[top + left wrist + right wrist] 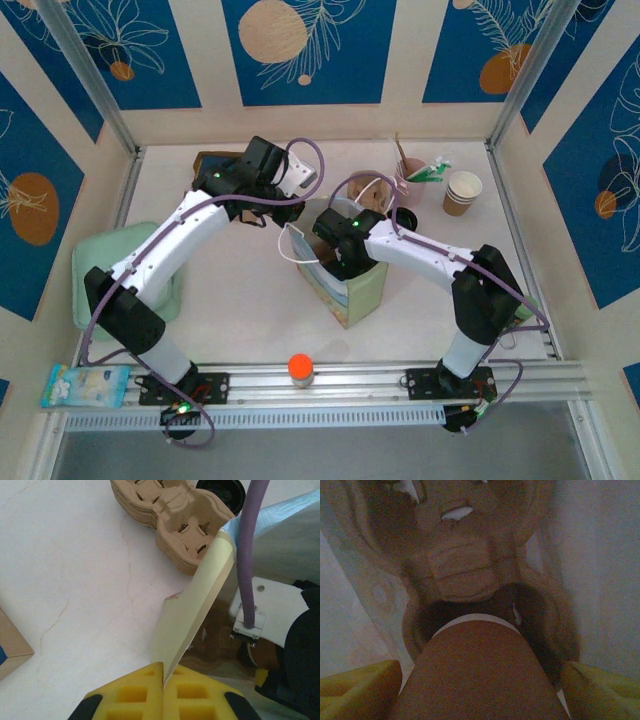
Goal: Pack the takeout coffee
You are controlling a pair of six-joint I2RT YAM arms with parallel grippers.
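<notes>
This is looking like a robot lab cell: aluminium posts (85, 75) are framing the white tabletop (250, 290), blue leaf-printed panels (340, 70) are walling it in.

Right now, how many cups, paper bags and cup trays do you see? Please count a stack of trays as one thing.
cups: 3 (brown cup standing alone, pink cup with sticks, held cup in the right gripper)
paper bag: 1
stack of cup trays: 1
single cup tray inside the bag: 1
Total: 6
</notes>
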